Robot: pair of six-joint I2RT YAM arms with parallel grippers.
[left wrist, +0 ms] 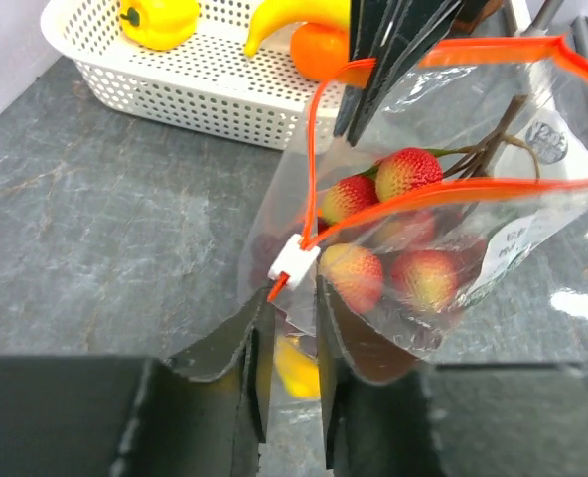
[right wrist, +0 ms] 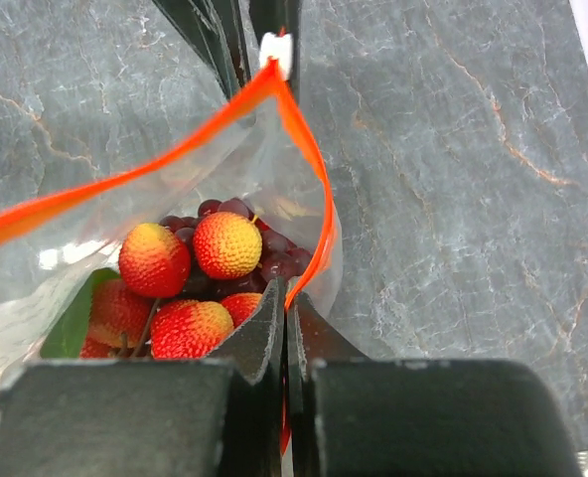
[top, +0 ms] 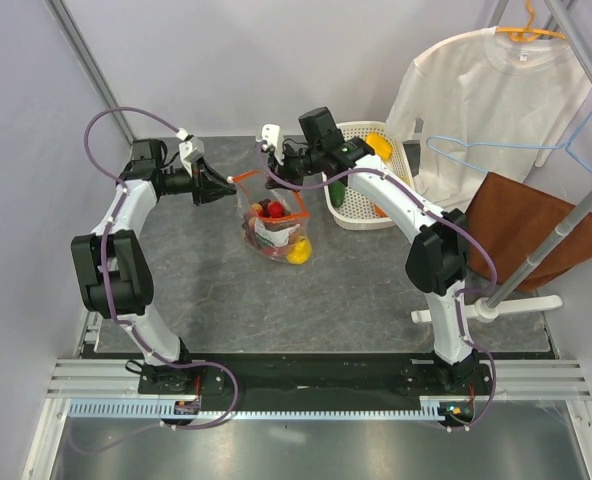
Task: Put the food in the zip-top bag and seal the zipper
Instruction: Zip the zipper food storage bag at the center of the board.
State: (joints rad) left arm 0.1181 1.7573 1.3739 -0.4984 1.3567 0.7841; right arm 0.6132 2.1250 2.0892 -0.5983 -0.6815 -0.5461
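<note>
The clear zip-top bag (top: 274, 228) stands upright mid-table with its mouth gaping. Inside lies the food: red-and-yellow bumpy fruits (right wrist: 224, 243), dark grapes (right wrist: 274, 266) and a yellow piece (top: 298, 252) at the bottom. My right gripper (right wrist: 286, 293) is shut on the orange-red zipper (right wrist: 309, 189) partway along the mouth's back edge, also seen from above (top: 282, 176). My left gripper (left wrist: 292, 288) has its jaws narrowed round the bag's left corner just under the white slider (left wrist: 294, 262). A slim gap shows between them, and I cannot tell whether they press.
A white slotted basket (top: 364, 226) stands right of the bag, holding a yellow pepper (left wrist: 158, 20), a banana (left wrist: 294, 15) and an orange (left wrist: 319, 52). A white shirt (top: 486, 100), a brown cloth (top: 536, 230) and a rack pole (top: 536, 255) crowd the right side.
</note>
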